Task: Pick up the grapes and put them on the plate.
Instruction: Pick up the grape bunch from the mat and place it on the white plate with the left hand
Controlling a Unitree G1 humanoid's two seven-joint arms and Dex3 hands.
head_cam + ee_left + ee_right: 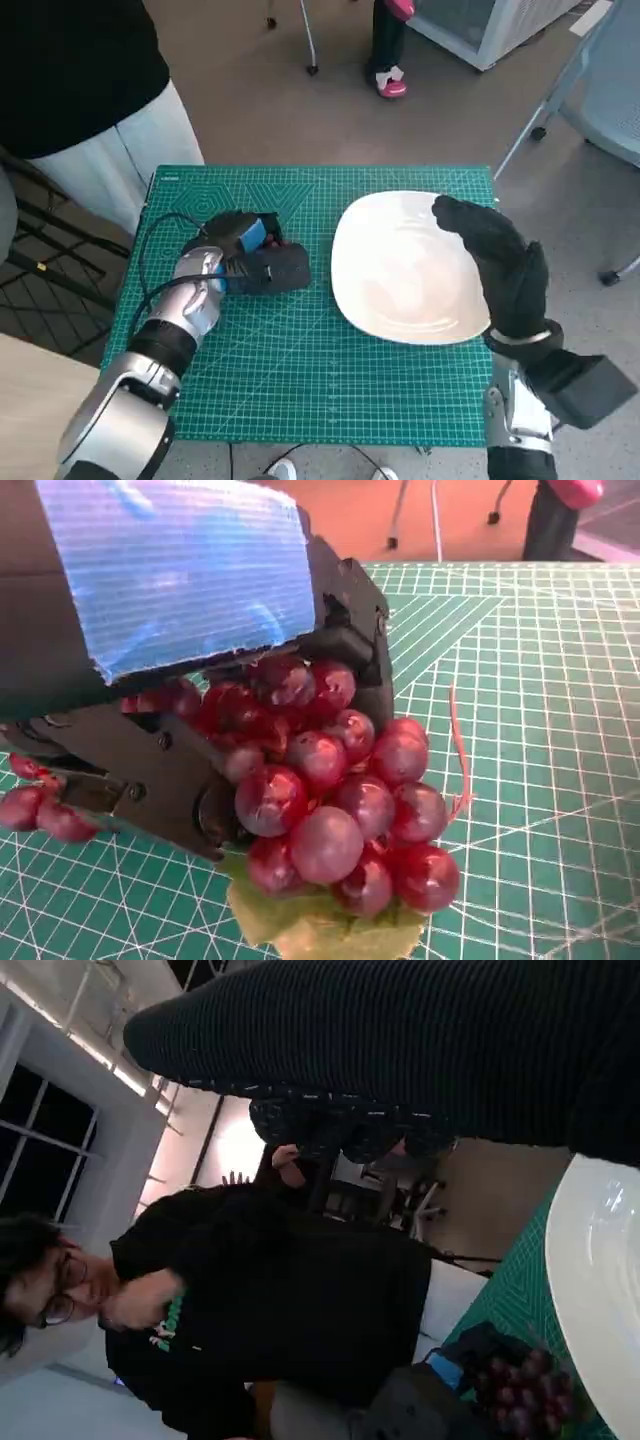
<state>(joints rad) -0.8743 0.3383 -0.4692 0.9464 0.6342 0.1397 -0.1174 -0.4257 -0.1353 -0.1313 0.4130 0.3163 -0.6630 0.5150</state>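
Your left hand [190, 670] is gripping the red grapes [340, 800] on the green cutting mat [300, 370], at 9 o'clock of the white plate [400, 270], your gloved right hand [500, 265] is hovering over the plate's 3 o'clock rim, fingers loosely apart, holding nothing.

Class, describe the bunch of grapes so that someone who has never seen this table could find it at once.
Start at the green cutting mat covering the small table, with the white plate on its right half. To the plate's left, the blue-taped left hand closes over the grapes. They are the only fruit: glossy dark-red balls with a pale green leaf beneath.
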